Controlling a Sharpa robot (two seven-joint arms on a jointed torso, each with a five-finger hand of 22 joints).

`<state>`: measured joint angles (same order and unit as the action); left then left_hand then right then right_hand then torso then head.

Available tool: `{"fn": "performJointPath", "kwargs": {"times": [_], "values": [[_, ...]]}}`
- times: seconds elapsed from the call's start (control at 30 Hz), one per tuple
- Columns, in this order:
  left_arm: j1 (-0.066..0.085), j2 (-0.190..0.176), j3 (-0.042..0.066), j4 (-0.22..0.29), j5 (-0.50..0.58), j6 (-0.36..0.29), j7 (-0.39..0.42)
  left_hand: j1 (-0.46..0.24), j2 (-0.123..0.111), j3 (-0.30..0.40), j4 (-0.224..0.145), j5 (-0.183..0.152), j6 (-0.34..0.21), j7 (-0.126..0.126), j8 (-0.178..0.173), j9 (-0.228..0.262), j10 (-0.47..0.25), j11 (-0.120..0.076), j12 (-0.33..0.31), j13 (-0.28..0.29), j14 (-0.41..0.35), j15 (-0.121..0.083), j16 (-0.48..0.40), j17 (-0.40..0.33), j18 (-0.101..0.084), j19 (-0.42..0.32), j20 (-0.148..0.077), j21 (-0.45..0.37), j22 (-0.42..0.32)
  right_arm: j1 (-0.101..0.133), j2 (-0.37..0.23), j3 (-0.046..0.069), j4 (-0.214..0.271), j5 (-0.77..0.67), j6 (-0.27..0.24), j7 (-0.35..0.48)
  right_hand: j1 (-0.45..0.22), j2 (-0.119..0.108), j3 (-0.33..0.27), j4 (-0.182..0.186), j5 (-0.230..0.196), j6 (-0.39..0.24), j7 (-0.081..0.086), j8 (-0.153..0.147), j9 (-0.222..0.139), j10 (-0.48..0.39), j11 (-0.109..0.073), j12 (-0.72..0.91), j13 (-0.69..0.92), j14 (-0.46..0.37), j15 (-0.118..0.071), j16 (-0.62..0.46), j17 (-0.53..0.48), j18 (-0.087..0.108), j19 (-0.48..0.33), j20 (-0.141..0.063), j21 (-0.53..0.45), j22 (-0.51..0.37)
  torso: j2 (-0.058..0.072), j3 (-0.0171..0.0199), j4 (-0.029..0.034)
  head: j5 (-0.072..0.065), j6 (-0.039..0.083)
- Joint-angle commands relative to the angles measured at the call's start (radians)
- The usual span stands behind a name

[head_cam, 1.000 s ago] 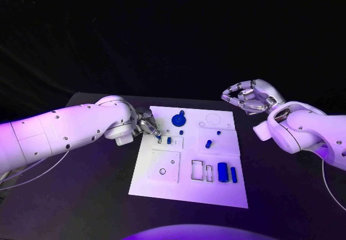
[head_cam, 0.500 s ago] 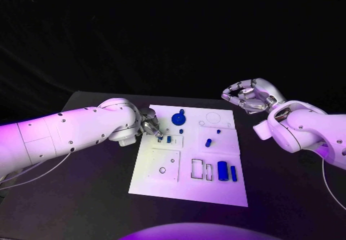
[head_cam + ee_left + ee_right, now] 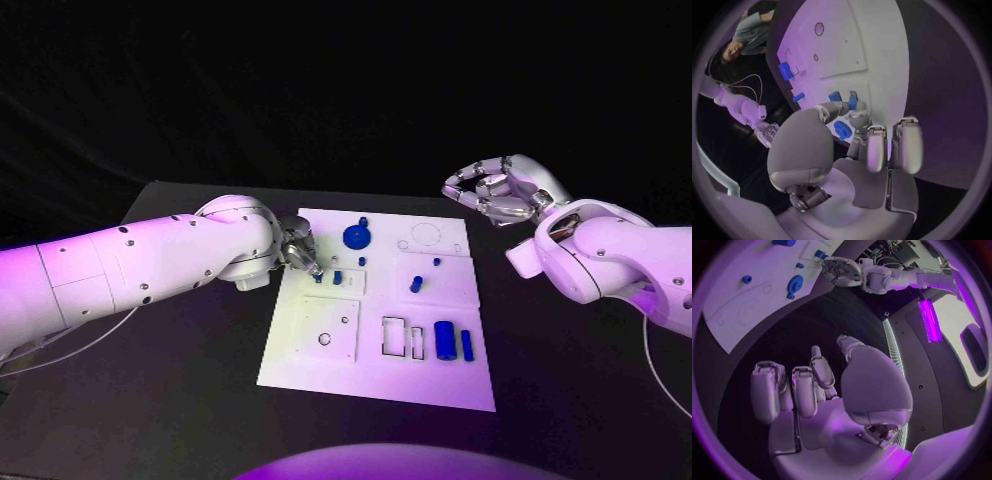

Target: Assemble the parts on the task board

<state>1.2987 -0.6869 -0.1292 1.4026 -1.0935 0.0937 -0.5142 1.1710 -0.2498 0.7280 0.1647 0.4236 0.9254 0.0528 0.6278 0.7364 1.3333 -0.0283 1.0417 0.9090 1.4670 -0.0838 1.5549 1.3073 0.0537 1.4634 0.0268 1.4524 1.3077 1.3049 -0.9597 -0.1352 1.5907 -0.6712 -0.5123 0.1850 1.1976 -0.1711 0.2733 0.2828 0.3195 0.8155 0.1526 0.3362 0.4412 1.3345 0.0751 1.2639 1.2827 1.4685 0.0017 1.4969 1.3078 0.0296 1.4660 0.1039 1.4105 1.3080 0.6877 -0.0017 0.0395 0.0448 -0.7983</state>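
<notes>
Since a second ago the left robot hand [image 3: 302, 250] has crept a little farther over the left edge of the white board [image 3: 378, 380], while the right robot hand [image 3: 493, 192] has stayed raised beyond the board's far right corner, fingers curled inward on nothing. Whether the left hand's fingertips hold anything cannot be told; they are bunched just beside two small blue pegs [image 3: 338, 279] near the board's left edge. A blue round knob [image 3: 356, 237] sits by the far edge. One short blue peg [image 3: 415, 286] lies mid-board, tilted. Two blue bars [image 3: 446, 342] lie side by side toward the near right, long axes running from the robot's side to the far side, next to empty rectangular slots. Beneath the board is a black worktop [image 3: 173, 400]; the room behind is dark.
</notes>
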Motion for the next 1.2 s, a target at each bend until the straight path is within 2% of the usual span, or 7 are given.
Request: {"fn": "performJointPath", "kwargs": {"times": [0.03, 0.43, 1.2], "values": [[0.000, 0.002, 0.000, -0.001, -0.031, 0.036, -0.007, -0.001, 0.012, 0.126, -0.120, 0.006, 0.015, -0.007, 0.003, 0.072, 0.007, -0.003, 0.004, 0.002, 0.097, -0.005, 0.003, 0.239, -0.006, 0.016, -0.006, 0.006, 0.048, -0.001, 0.000, 0.000, 0.001, -0.008, 0.014, 0.010, 0.013, -0.001, -0.008, 0.000, 0.004, -0.007, -0.001, 0.005, -0.001, -0.001, -0.007, 0.004, -0.001, 0.062, -0.007, -0.005, 0.093, 0.012, 0.012, -0.004, -0.004, 0.157, 0.000, -0.0003, -0.0002, 0.000, -0.001], [0.000, 0.003, -0.001, 0.000, -0.026, 0.063, -0.011, -0.007, 0.010, 0.132, -0.122, 0.017, 0.016, -0.009, 0.008, 0.076, 0.008, -0.005, 0.008, 0.006, 0.098, -0.007, 0.003, 0.240, -0.007, 0.017, -0.008, 0.007, 0.049, -0.001, 0.000, 0.000, 0.002, -0.008, 0.012, 0.013, 0.014, 0.000, -0.009, 0.000, 0.007, -0.007, -0.001, 0.006, -0.001, -0.001, -0.007, 0.004, -0.001, 0.063, -0.007, -0.005, 0.095, 0.012, 0.012, -0.004, -0.003, 0.158, 0.000, -0.0001, -0.0003, 0.002, 0.000], [0.000, 0.011, -0.001, 0.000, -0.004, 0.069, -0.012, -0.012, 0.008, 0.134, -0.123, 0.021, 0.018, -0.010, 0.013, 0.080, 0.009, -0.006, 0.009, 0.007, 0.098, -0.008, 0.004, 0.242, -0.007, 0.017, -0.009, 0.007, 0.049, -0.001, -0.001, 0.000, 0.003, -0.008, 0.009, 0.014, 0.015, 0.000, -0.010, 0.000, 0.009, -0.007, -0.001, 0.007, -0.002, -0.001, -0.007, 0.004, -0.001, 0.063, -0.007, -0.004, 0.095, 0.012, 0.013, -0.004, -0.002, 0.159, 0.000, -0.0001, -0.0006, -0.001, -0.001]]}}
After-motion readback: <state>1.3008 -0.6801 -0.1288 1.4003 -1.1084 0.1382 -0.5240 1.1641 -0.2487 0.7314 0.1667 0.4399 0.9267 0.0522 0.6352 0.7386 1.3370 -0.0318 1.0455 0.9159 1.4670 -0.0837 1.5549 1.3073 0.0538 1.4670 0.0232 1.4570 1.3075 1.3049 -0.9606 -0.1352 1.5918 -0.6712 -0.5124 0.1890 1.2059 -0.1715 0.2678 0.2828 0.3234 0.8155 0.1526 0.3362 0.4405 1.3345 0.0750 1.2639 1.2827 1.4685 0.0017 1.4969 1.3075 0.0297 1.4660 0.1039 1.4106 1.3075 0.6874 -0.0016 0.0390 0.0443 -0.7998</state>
